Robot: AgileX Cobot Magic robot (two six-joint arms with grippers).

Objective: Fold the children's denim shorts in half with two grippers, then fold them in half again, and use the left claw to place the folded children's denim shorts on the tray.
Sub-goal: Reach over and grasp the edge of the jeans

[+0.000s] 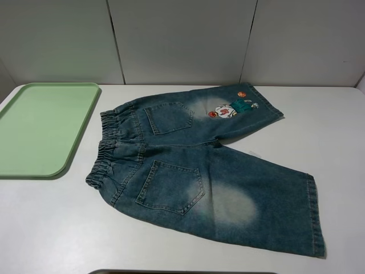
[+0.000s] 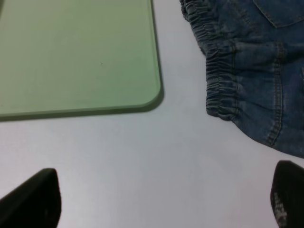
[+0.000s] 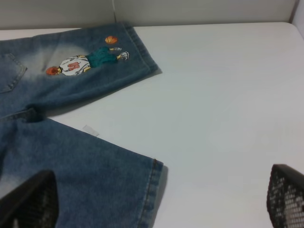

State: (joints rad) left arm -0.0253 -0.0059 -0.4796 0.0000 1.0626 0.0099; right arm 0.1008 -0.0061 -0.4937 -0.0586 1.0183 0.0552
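The children's denim shorts (image 1: 194,165) lie flat and unfolded on the white table, waistband toward the left, legs toward the right, back pockets up. A cartoon figure print (image 1: 231,107) is on the far leg. The pale green tray (image 1: 40,128) sits at the far left, with nothing on it. Neither arm shows in the high view. My left gripper (image 2: 161,202) is open above bare table between the tray corner (image 2: 147,97) and the waistband (image 2: 218,90). My right gripper (image 3: 156,204) is open over the near leg's hem (image 3: 152,190), with nothing between its fingers.
Grey wall panels (image 1: 182,40) stand behind the table's far edge. White tabletop (image 1: 325,131) stretches right of the shorts. A dark curved edge (image 1: 171,272) shows at the bottom of the high view.
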